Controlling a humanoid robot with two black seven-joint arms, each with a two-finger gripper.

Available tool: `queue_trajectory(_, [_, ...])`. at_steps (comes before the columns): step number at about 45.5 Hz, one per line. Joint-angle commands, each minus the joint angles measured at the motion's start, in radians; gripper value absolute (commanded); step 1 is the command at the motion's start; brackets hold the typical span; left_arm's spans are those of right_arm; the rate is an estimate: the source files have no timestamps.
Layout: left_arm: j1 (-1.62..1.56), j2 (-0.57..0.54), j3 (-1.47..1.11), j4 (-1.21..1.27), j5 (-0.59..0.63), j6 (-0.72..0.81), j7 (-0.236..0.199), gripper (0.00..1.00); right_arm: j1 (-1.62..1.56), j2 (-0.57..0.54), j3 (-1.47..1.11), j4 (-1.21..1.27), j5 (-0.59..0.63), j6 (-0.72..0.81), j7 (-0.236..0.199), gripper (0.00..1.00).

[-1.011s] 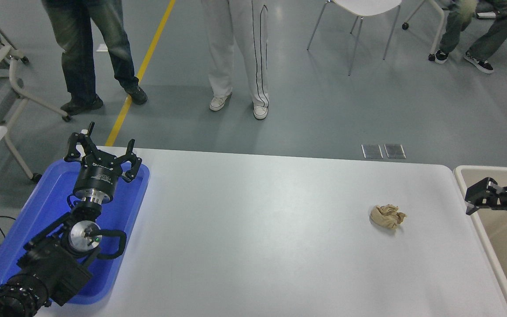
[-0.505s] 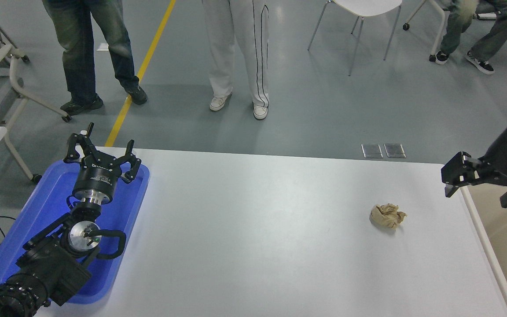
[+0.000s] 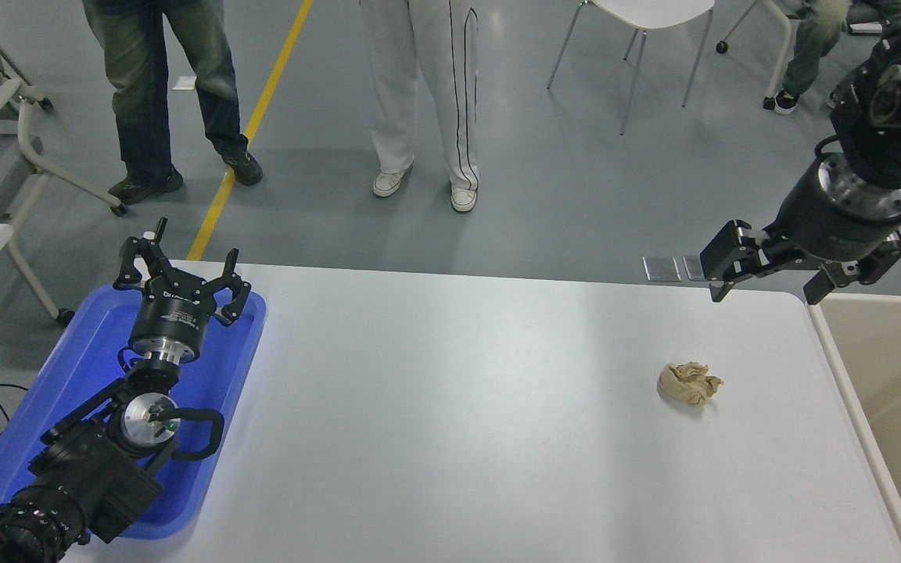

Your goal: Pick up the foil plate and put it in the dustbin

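The dustbin (image 3: 881, 391), below and to the right of the right gripper (image 3: 767, 285), is cut off by the picture's right and bottom edges, so only its left and far rims and part of its tan inside show. Nothing can be made out inside the part in view. The right arm (image 3: 888, 94), above that gripper, runs out at the right edge. The left arm (image 3: 67, 477), behind the left gripper (image 3: 181, 270), is cropped at the lower left corner.

White table (image 3: 458, 438): paper ball (image 3: 689, 383), blue tray (image 3: 208, 438)
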Motion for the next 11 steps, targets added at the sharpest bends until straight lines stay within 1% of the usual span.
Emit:
queue_trajectory(1, [0.0, 0.0, 0.0, -0.001, 0.0, -0.002, 0.0, 1.0, 0.011, 0.014, -0.021, 0.002, -0.009, 0.001, 0.0, 1.0])
queue_trajectory(11, [0.0, -0.001, 0.0, -0.001, 0.0, -0.002, 0.0, 1.0, 0.026, 0.011, -0.034, 0.001, -0.009, 0.001, 0.0, 1.0])
